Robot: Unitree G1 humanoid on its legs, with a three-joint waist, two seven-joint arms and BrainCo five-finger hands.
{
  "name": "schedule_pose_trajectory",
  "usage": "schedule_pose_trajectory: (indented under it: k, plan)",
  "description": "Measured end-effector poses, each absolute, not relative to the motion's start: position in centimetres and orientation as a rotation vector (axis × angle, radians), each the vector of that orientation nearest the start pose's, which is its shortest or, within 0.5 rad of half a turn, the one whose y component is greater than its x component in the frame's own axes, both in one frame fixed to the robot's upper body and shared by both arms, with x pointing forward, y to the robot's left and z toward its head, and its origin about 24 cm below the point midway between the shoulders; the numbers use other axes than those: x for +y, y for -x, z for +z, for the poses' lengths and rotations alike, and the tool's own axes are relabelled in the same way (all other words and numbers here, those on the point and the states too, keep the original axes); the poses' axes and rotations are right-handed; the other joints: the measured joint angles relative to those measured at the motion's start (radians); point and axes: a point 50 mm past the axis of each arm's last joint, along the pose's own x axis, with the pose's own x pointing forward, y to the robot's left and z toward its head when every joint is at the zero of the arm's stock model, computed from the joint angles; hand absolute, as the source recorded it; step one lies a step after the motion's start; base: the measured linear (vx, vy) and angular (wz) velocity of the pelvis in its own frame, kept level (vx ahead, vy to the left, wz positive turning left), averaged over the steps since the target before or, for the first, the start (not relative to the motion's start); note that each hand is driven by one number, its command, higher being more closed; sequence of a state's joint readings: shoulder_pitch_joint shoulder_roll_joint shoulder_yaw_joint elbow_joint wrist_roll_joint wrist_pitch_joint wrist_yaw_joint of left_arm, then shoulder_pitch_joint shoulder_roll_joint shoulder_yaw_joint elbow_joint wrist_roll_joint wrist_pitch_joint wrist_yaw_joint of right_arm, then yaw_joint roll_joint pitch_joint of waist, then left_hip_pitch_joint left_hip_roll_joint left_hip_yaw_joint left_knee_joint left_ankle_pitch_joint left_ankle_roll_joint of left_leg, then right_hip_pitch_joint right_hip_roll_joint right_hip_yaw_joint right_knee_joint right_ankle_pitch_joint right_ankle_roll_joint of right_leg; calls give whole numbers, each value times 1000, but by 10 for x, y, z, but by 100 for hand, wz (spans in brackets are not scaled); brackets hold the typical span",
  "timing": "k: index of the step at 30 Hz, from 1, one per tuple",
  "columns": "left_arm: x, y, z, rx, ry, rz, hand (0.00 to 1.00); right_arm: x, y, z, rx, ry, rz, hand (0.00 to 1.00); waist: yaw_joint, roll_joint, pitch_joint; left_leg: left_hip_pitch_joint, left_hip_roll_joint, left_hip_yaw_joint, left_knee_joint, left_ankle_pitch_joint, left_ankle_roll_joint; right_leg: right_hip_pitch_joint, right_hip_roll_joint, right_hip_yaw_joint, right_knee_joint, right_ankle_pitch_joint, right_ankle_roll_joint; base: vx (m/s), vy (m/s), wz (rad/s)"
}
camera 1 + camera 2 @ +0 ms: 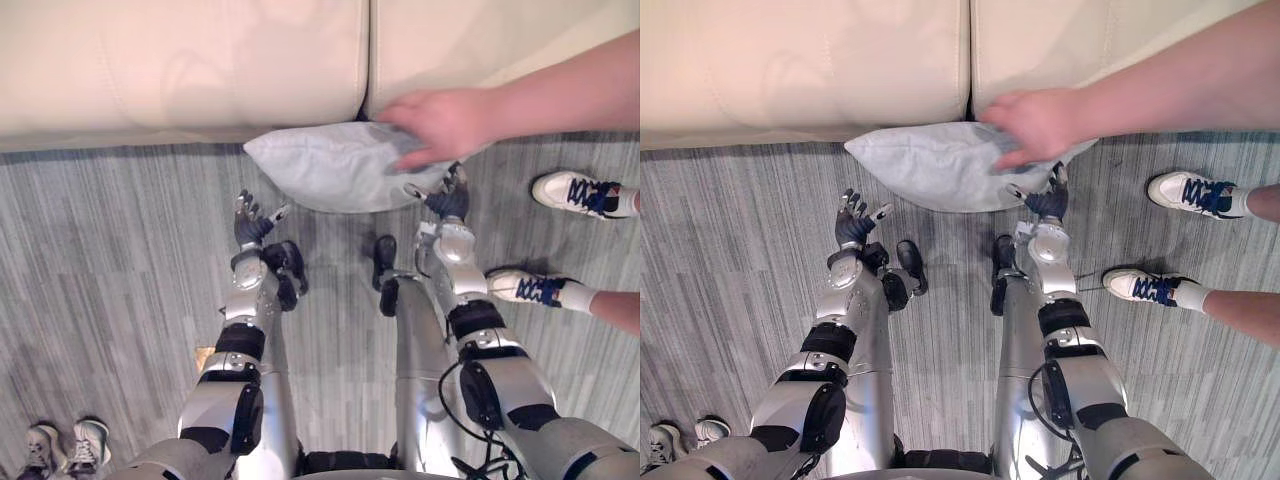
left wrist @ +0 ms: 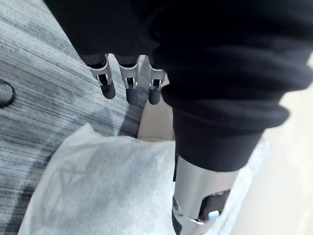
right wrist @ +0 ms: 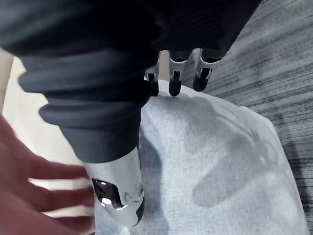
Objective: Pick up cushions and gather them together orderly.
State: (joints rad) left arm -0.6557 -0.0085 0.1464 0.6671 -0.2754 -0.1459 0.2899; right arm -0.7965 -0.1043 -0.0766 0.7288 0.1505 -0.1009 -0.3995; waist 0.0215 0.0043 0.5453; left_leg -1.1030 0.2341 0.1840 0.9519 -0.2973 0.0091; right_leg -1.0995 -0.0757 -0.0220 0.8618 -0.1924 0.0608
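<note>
left hand hovers, fingers spread, just beside the pale grey cushion held up off the floor at the sofa's front edge; right hand, fingers loosely straight, over its right end, below a person's hand resting on it

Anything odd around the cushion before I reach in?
Yes: a person's hand is on the cushion, close by the right hand. The cushion is held up off the floor in front of the sofa, not on it. The left hand is open, short of it.
</note>
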Motion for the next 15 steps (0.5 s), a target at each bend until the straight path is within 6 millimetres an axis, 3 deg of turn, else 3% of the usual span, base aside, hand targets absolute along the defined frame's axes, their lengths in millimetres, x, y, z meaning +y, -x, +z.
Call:
schedule_pose_trajectory:
  k: [8, 12, 15]
  plan:
    - [121, -370, 111, -121, 301, 203, 0, -143, -384, 140, -179, -68, -333, 0, -4, 0, 0, -17, -5, -6, -25, 25, -3, -18, -6, -13, -10, 7, -10, -26, -14, 4]
    - [117, -371, 117, -147, 296, 186, 0, -159, -381, 159, -274, -66, -403, 0, -12, 2, -1, -8, -6, -8, -37, 33, -7, -12, -4, -16, -15, 9, -12, 0, 0, 0]
    - [115, -370, 115, -142, 283, 175, 0, -178, -377, 153, -276, -17, -447, 0, -16, 3, -2, 33, -2, -12, -57, 39, -17, 33, 2, -23, -37, 14, -20, -9, -12, 0]
